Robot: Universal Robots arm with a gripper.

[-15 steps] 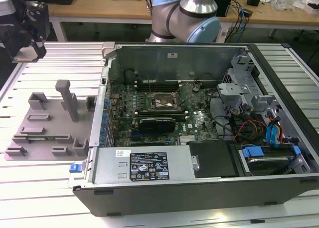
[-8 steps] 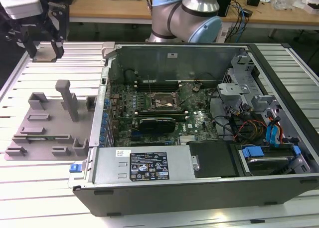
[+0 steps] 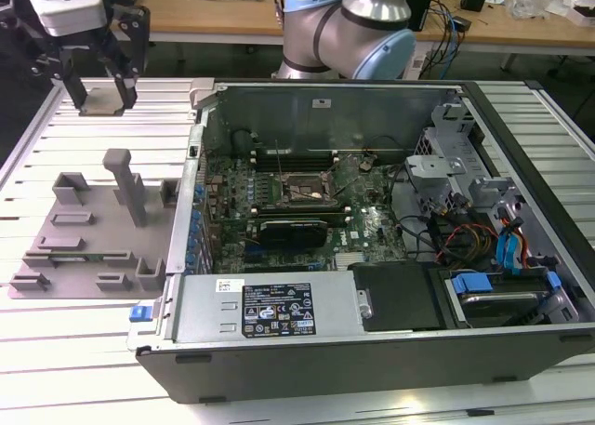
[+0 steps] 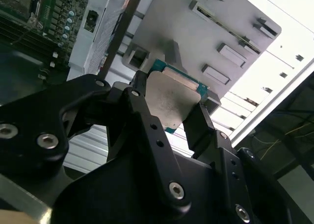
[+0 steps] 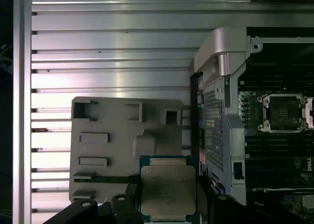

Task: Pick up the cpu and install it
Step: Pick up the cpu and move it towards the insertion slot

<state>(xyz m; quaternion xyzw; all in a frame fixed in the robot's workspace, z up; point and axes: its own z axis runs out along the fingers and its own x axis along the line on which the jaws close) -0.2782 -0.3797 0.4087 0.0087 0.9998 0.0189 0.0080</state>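
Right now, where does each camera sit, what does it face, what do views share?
Exterior view: off-arm, raised, looking down on open computer case and grey fixture; arm, end effector show.
First wrist view: on the arm, looking down past end effector at the gripped cpu, fixture beyond.
Second wrist view: on the arm, looking along end effector at cpu.
Both wrist views share cpu and fixture.

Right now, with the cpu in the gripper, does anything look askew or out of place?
Nothing stands out. The cpu sits squarely between the fingers of the gripper, near the grey fixture and beside the open computer case.
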